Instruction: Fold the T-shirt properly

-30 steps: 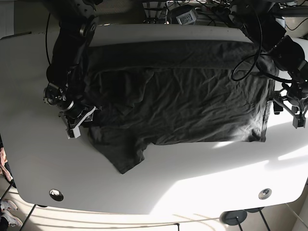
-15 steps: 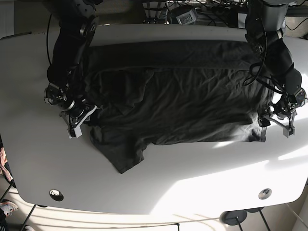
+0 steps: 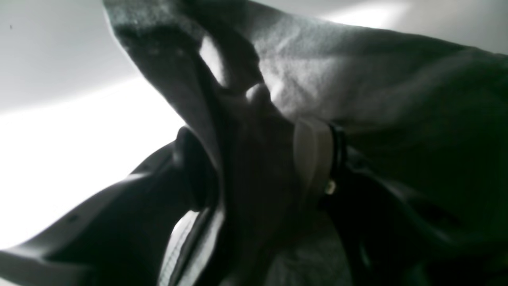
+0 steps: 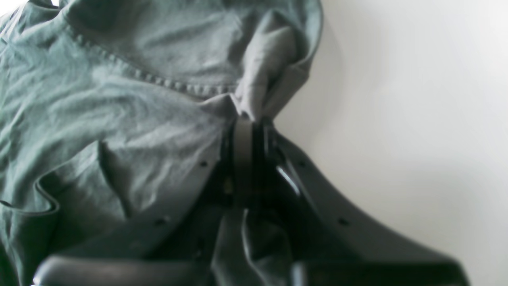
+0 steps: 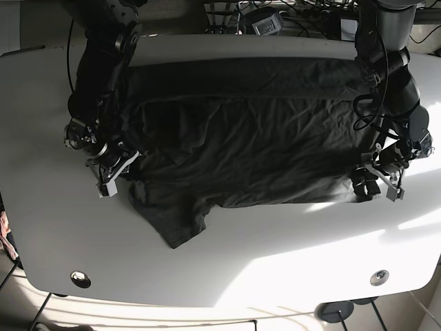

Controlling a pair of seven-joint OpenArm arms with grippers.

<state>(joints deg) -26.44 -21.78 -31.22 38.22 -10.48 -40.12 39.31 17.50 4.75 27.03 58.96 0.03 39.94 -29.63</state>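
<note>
Across the middle of a white oval tabletop (image 5: 227,255) lies a dark, wrinkled cotton T-shirt (image 5: 262,145), spread flat with its long axis running from one side of the base view to the other. One short sleeve (image 5: 180,222) sticks out toward the near edge of the table, on the base view's left. A folded band of the same cloth runs along the far edge of the shirt. At the shirt's corner on the base view's right, the left gripper (image 5: 375,183) sits low on the fabric; its wrist camera shows a bunched fold of cloth rising between a dark finger and a pale pad (image 3: 313,155), and the jaws are still closing on the shirt. At the opposite end, just beside the sleeve, the right gripper (image 5: 114,172) meets the shirt's edge; its wrist camera shows the two fingers pressed close together on a small peak of fabric beside a stitched seam (image 4: 158,79), with bare white table to one side. Both black arms reach in from the far side of the table. Bright sunlight falls across the near part of the tabletop. Two round metal fittings (image 5: 80,278) are set into the near corners of the table.
</note>
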